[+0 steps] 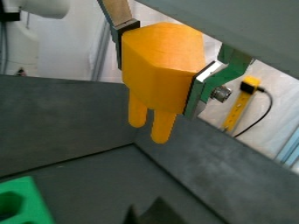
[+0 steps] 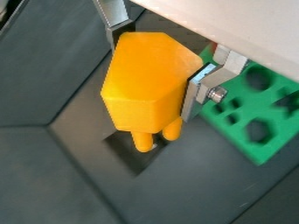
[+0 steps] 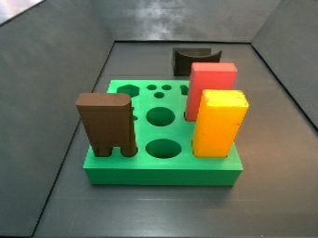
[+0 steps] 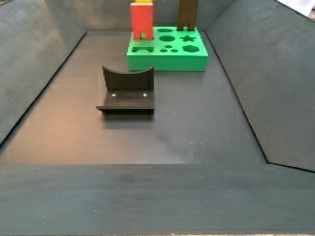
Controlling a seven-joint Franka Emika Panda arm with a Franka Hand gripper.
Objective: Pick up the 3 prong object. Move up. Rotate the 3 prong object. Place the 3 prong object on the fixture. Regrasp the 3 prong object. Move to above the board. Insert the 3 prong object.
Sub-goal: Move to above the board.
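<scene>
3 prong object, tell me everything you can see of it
The 3 prong object is a yellow-orange piece of smooth, plastic-looking material with a faceted, angular body and short rounded prongs pointing down. It shows in both wrist views only, clamped between the jaws of the gripper, whose silver fingers press its sides. It hangs clear above the dark floor, touching nothing else; the green board lies off to one side.

In both wrist views the gripper (image 1: 163, 74) holds the 3 prong object (image 1: 160, 68) between its fingers (image 1: 214, 83), prongs pointing down, raised above the floor (image 1: 222, 175). In a wrist view the board (image 2: 251, 109) lies below and to one side of it. In a side view the fixture (image 4: 125, 89) stands on the floor nearer the camera, the board (image 4: 170, 53) well behind it. Three tall blocks (image 3: 218, 123) stand upright on the board (image 3: 162, 167).
</scene>
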